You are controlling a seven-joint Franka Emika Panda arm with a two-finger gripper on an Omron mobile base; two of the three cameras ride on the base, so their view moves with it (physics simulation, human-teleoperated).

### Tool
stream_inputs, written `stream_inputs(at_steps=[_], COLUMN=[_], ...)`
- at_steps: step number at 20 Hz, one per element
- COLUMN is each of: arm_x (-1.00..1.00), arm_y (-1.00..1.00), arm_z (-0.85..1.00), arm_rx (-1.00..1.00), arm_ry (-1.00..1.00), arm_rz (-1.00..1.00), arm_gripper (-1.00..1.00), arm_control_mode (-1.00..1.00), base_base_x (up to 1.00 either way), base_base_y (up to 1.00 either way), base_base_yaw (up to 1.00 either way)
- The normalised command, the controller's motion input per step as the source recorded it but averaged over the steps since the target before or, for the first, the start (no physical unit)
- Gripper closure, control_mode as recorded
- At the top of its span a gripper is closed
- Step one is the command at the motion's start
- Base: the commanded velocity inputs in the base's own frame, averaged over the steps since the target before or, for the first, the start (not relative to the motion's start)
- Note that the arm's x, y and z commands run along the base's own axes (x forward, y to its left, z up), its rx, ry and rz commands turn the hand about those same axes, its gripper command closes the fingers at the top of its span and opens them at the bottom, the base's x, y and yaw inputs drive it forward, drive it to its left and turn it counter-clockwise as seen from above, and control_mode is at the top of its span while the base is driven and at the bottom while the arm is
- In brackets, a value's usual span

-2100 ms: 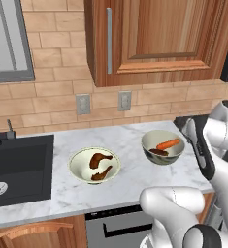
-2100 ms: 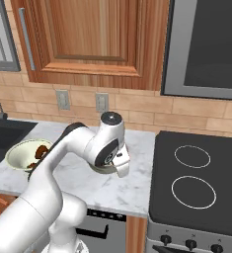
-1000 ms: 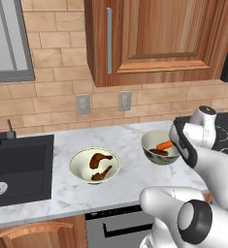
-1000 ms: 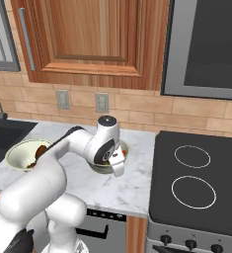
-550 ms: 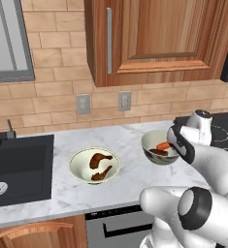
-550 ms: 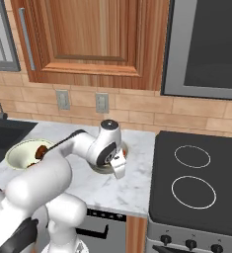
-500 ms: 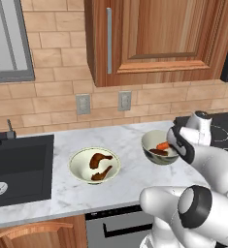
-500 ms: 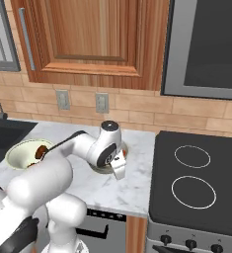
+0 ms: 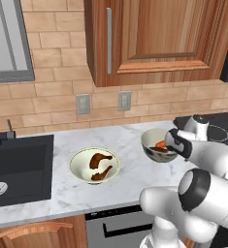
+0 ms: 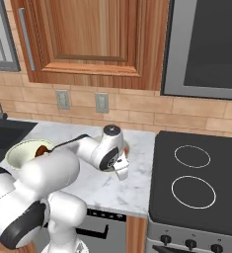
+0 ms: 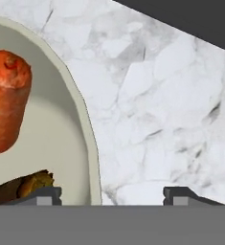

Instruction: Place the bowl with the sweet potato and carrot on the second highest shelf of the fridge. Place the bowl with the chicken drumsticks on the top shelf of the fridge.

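Observation:
A pale bowl (image 9: 154, 146) with a carrot (image 11: 6, 100) and a brown sweet potato (image 11: 24, 185) sits on the marble counter next to the stove. My gripper (image 9: 173, 147) is down at its right rim, open. In the hand view the gripper (image 11: 112, 196) straddles the bowl's rim (image 11: 86, 134), one fingertip (image 11: 45, 194) inside the bowl and the other over the counter. The arm covers most of this bowl in the right base view, where the gripper (image 10: 121, 167) points down. The bowl with two chicken drumsticks (image 9: 94, 165) stands to the left, also seen as the bowl (image 10: 23, 148) behind my arm. No fridge is in view.
A black sink (image 9: 16, 167) lies at the counter's left end. A black stovetop (image 10: 199, 185) borders the counter on the right. Wooden wall cabinets (image 9: 154, 38) hang above, and outlets (image 9: 124, 100) sit on the brick backsplash.
My gripper came in from the right and dropped to the right rim of the vegetable bowl. The drumstick bowl has stayed in place, but the vegetable bowl has shifted slightly toward the back.

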Motion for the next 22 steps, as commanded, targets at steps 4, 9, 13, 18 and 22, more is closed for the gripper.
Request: stream_inputs(at_steps=[4, 9, 13, 18, 22], arm_x=[0.52, 0.25, 0.02, -0.5, -0.82], arm_y=[0.05, 0.0, 0.03, 0.25, 0.58], arm_z=[-0.23, -0.25, -0.01, 0.23, 0.93], arm_rx=[0.0, 0.0, 0.0, 0.0, 0.03], arm_ry=[0.0, 0.0, 0.01, -0.09, -0.19], arm_rz=[-0.04, 0.0, 0.0, 0.0, 0.0], arm_gripper=[1.0, 1.0, 1.0, 1.0, 1.0], arm_control_mode=[-1.0, -1.0, -1.0, -1.0, -1.0], base_base_x=[0.0, 0.0, 0.0, 0.0, 0.0], base_base_y=[0.0, 0.0, 0.0, 0.0, 0.0], base_base_yaw=[0.0, 0.0, 0.0, 0.0, 0.0])
